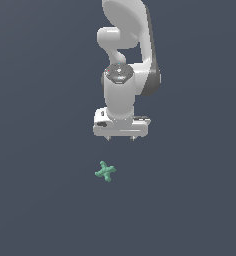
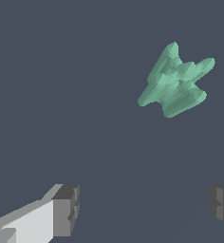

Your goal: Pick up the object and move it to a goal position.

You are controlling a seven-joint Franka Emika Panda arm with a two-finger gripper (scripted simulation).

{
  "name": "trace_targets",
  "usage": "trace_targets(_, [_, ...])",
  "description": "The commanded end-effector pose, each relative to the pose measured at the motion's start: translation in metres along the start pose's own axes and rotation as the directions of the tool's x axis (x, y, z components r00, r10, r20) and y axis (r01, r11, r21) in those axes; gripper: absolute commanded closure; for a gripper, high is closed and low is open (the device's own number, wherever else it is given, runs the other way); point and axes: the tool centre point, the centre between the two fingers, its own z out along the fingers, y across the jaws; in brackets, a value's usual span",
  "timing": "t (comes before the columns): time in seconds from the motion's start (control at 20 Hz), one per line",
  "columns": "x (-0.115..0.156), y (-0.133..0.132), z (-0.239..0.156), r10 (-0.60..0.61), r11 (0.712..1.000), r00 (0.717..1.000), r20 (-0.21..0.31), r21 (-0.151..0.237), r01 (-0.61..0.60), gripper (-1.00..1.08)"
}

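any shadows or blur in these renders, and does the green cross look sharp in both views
Exterior view: flat, even light, no cast shadow under the small teal-green cross-shaped piece, which looks tiny and soft-edged; mild shading on the white gripper. Wrist view: the piece is large, with its ridged facets clear; both grey fingertips are cropped at the frame edges.

The surface is a plain, dark slate-blue plane with no visible edges or corners. A single small teal-green cross lies flat on it, its four stubby ridged arms spread out.
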Motion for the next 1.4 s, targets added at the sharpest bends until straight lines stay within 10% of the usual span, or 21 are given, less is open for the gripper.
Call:
trace_targets(0.0, [0.000,0.000,0.000,0.000,1.000,1.000,0.000,0.000,0.000,-0.92])
trace_targets(0.5, [-0.002,-0.032,-0.010,-0.065,0.998,0.998,0.001,0.012,0.065,-0.92])
trace_targets(1.35, [0.026,-0.011,0.000,0.054,0.999,0.999,0.003,0.006,-0.054,-0.92])
